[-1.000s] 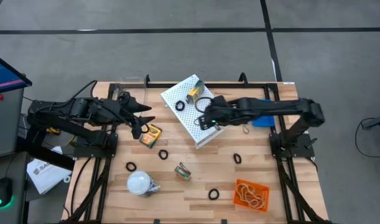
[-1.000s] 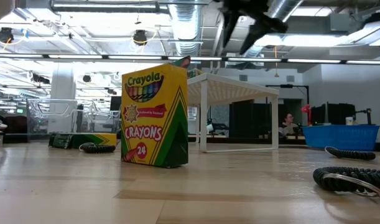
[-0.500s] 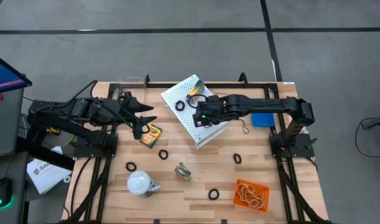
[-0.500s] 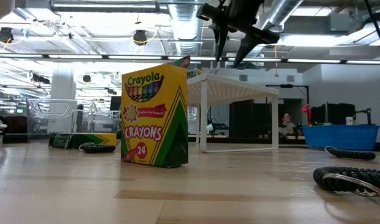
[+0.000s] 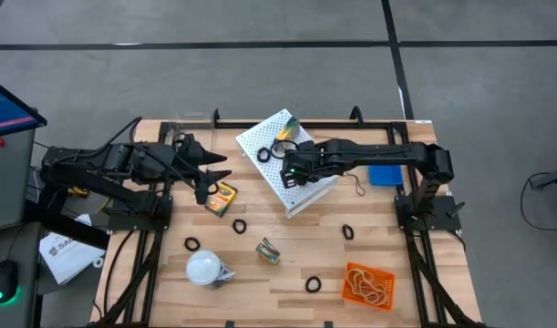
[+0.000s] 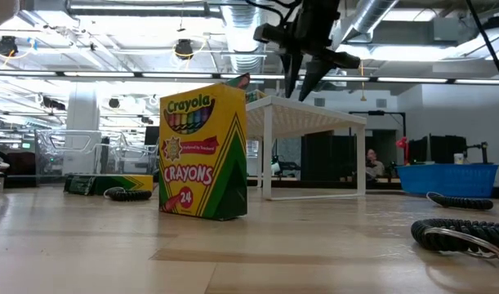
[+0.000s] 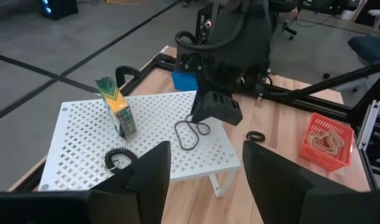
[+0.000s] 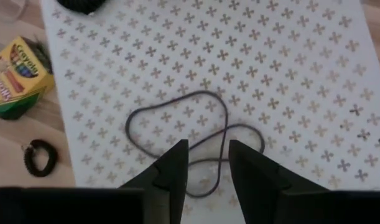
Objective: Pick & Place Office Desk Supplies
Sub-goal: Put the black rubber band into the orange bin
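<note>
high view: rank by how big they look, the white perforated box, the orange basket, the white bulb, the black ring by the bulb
1. White perforated box
2. Orange basket
3. White bulb, nearly the basket's size
4. Black ring

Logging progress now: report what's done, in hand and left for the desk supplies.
Done, apparently: one crayon box and a black ring sit on the white perforated box. In hand: right claw hangs open astride a rubber-band loop there; left claw waits open. Left: two table crayon boxes and four table rings.
</note>
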Controlling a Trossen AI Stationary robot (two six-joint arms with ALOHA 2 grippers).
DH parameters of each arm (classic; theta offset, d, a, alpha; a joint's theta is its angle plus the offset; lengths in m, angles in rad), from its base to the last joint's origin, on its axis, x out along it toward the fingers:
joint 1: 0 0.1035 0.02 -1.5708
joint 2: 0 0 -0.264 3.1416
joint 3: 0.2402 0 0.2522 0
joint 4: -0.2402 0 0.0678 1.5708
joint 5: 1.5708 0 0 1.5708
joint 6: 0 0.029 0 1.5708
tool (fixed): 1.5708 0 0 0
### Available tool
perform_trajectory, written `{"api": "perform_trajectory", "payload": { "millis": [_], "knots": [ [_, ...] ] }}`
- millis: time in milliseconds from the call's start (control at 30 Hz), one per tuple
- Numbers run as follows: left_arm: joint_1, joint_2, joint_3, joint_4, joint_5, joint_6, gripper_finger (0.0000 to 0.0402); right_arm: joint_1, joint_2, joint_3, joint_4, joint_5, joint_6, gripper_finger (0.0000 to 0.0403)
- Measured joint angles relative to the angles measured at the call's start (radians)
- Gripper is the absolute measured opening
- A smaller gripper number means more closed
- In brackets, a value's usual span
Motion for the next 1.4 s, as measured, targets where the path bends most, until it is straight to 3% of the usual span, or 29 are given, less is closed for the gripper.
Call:
{"api": "perform_trajectory", "payload": {
  "millis": [500, 633, 767, 967, 1400],
  "knots": [
    [0.0, 0.0, 0.0, 0.001, 0.002, 0.002, 0.0191, 0.003, 0.0, -0.094, 0.049, -0.026, 0.017, 0.0106],
    [0.0, 0.0, 0.0, 0.002, 0.002, 0.002, 0.0191, -0.007, 0.0, -0.095, 0.046, -0.028, 0.012, 0.0073],
    [0.0, 0.0, 0.0, 0.005, 0.002, 0.002, 0.0191, -0.008, 0.001, -0.097, 0.053, -0.025, -0.002, 0.0015],
    [0.0, 0.0, 0.0, 0.007, 0.002, 0.002, 0.0191, 0.011, -0.011, -0.089, 0.045, 0.004, -0.011, 0.0004],
    [0.0, 0.0, 0.0, 0.052, 0.001, 0.0, 0.0191, 0.186, -0.254, -0.056, -0.068, 0.175, 0.153, 0.0001]
  ]
}}
